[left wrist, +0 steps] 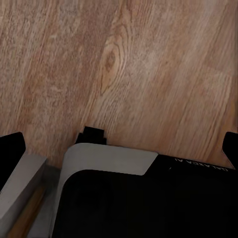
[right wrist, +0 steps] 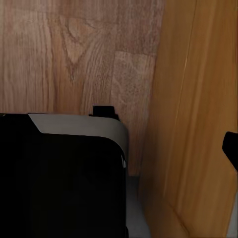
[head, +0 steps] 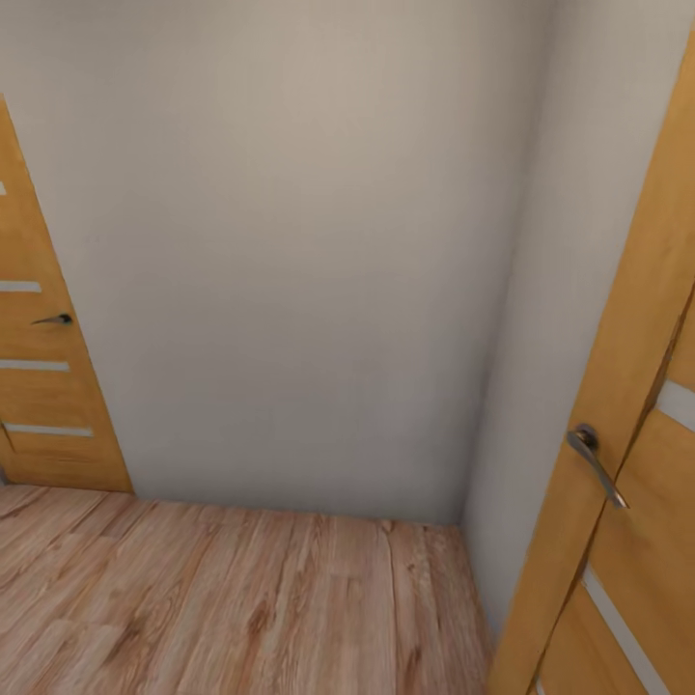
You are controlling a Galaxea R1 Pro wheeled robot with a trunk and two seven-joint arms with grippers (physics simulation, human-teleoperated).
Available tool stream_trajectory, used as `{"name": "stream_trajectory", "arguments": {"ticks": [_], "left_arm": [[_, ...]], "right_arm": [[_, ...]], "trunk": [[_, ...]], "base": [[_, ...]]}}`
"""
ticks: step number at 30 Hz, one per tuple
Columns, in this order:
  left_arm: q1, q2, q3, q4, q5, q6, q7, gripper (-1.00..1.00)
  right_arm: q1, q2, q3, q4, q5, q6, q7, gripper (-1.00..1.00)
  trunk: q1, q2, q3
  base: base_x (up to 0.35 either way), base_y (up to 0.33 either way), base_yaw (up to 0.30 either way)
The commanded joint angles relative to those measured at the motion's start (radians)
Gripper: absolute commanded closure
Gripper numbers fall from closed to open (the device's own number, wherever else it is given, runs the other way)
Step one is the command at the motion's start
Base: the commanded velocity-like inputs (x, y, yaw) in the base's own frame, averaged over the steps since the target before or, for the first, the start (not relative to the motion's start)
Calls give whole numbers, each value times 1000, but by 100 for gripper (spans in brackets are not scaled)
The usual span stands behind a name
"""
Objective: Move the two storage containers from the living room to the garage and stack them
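Facing: a plain pale wall meeting a second wall at an inside corner, with wood-plank floor below.
Left door: slatted wooden door with pale strips and a small dark lever handle, at the head view's left edge.
Right door: wooden door with a grey lever handle, standing close on the robot's right; cut off by the frame.
Storage containers: neither orange-red bin appears in these pictures, so their place cannot be told; likewise the garage.
Left gripper: dark finger tips sit at the wrist view's edges above the robot's black and grey body; apparently spread wide, holding nothing, though too cropped to be sure.
Right gripper: one dark tip at the edge, the other out of frame; opening cannot be told.
Risk, collision: the right wrist view shows the door panel just beside the base; turning or driving on could scrape the door or its handle.
Risk, dead end: the corner ahead offers no passage; judged, the robot must reorient.
Hidden: what lies behind either door; the arms themselves.
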Motion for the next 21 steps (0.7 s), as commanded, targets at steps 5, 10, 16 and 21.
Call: {"name": "stream_trajectory", "arguments": {"ticks": [5,10,16,21], "left_arm": [[-1,1,2,0,7,1,-3,-100],[-1,0,2,0,7,1,-3,-100],[-1,1,2,0,7,1,-3,-100],[-1,1,2,0,8,1,-3,-100]], "right_arm": [[-1,3,8,3,-7,-5,-2,-100],[-1,5,7,3,-7,-5,-2,-100],[-1,7,7,3,-7,-5,-2,-100],[-1,7,7,3,-7,-5,-2,-100]], "trunk": [[1,-1,-1],[1,-1,-1],[1,-1,-1],[1,-1,-1]], "base": [[322,0,0],[322,0,0],[322,0,0],[322,0,0]]}}
